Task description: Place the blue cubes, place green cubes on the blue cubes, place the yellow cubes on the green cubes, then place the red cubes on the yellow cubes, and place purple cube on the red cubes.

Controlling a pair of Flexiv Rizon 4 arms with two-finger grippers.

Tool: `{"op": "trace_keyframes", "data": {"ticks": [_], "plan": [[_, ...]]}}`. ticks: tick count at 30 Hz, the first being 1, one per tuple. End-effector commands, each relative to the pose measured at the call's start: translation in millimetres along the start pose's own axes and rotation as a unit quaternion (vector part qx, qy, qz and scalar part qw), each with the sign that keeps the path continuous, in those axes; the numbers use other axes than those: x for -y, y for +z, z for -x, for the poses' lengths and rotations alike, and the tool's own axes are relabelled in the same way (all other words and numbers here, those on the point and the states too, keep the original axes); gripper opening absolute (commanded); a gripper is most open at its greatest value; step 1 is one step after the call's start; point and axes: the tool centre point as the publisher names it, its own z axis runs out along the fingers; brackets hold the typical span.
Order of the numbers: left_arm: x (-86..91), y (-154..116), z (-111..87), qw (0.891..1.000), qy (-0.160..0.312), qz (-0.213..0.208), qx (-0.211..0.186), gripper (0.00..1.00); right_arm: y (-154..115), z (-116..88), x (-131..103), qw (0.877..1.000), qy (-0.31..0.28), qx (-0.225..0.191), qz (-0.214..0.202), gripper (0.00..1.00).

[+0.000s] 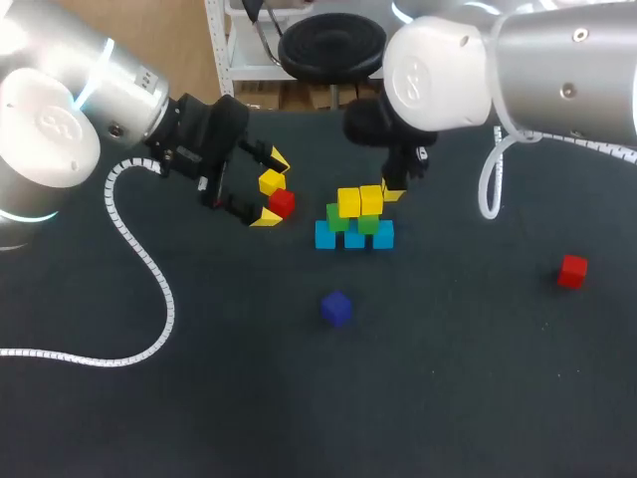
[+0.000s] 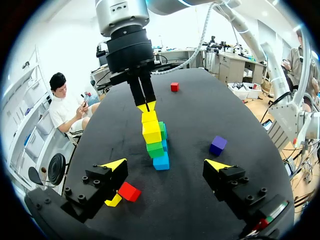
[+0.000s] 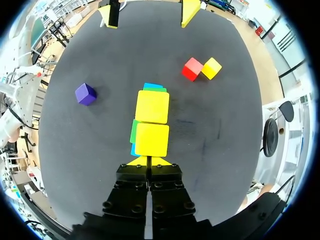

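A small pile stands mid-table: blue cubes (image 1: 354,238) at the base, green cubes (image 1: 338,216) on them, two yellow cubes (image 1: 360,200) on top. My right gripper (image 1: 393,192) is shut and empty, its tips (image 3: 149,160) right beside the nearer yellow cube (image 3: 152,139). My left gripper (image 1: 272,187) stands open left of the pile, with a loose red cube (image 1: 282,202) and a loose yellow cube (image 1: 271,181) between its fingers. In the left wrist view that red cube (image 2: 129,191) lies by one finger, untouched by the other. A purple cube (image 1: 336,307) lies nearer the front.
A second red cube (image 1: 571,270) sits alone at the right. A white coiled cable (image 1: 149,279) from my left arm trails over the table's left side. The dark table (image 1: 448,378) has open room at the front.
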Motion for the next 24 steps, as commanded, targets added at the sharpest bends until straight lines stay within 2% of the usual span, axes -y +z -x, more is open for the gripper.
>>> {"op": "trace_keyframes", "data": {"ticks": [1,24], "plan": [[-2.1,0.3,0.7,1.000,-0.001,-0.003,-0.003,1.00,-0.8,-1.6,-2.9,1.000,0.001,0.001,-0.003,0.00],[-2.1,0.3,0.7,1.000,-0.001,-0.003,-0.003,1.00,-0.6,1.4,-9.6,1.000,-0.003,0.004,0.004,0.00]]}}
